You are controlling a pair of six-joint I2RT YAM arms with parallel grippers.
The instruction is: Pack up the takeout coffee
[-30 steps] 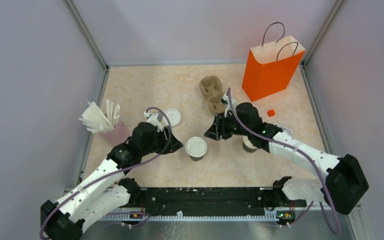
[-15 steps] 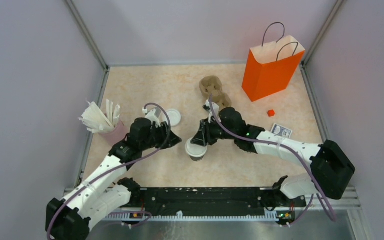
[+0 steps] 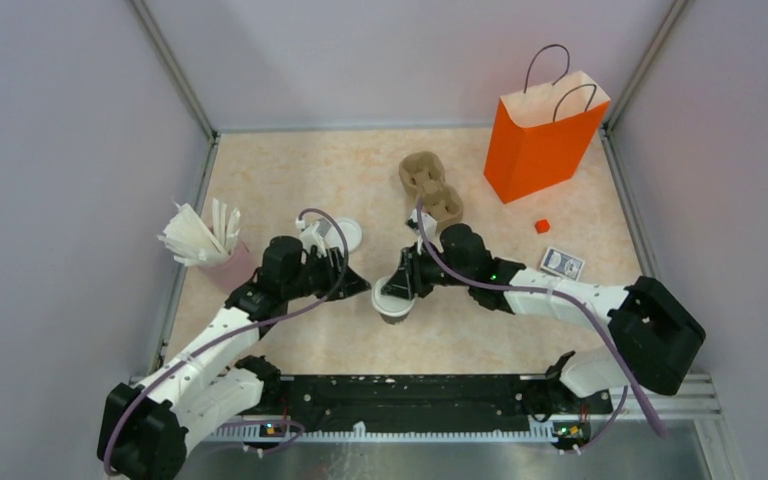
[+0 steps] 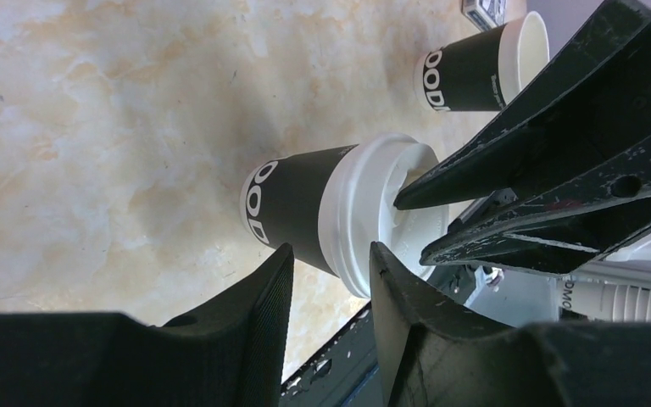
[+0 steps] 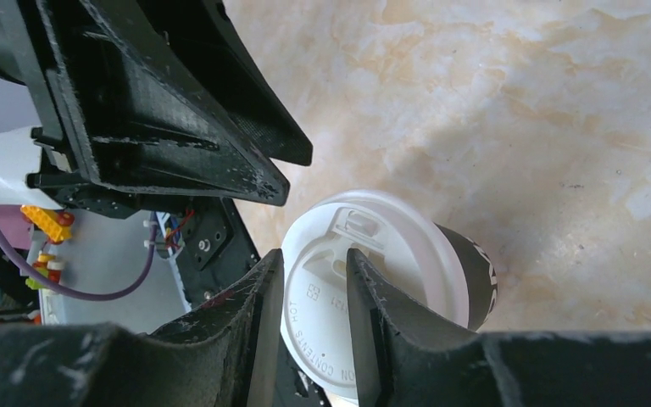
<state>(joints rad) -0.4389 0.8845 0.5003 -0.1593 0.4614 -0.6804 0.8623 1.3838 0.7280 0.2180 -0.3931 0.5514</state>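
The left arm (image 3: 215, 340) and the right arm (image 3: 570, 298) have white shells with small dark dots in rows, and black joints. A thin purple cable (image 5: 93, 295) runs along each arm. A small green light (image 3: 493, 268) shines on the right arm. The left claw (image 4: 331, 254) has black fingers (image 4: 250, 331) with fine ribs. The right claw (image 5: 314, 259) is also black, with white scratches on its edges.

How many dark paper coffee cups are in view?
2: the lidded dark paper cup mid-table, and an open dark cup beyond it, seen in the left wrist view. Others may be hidden.
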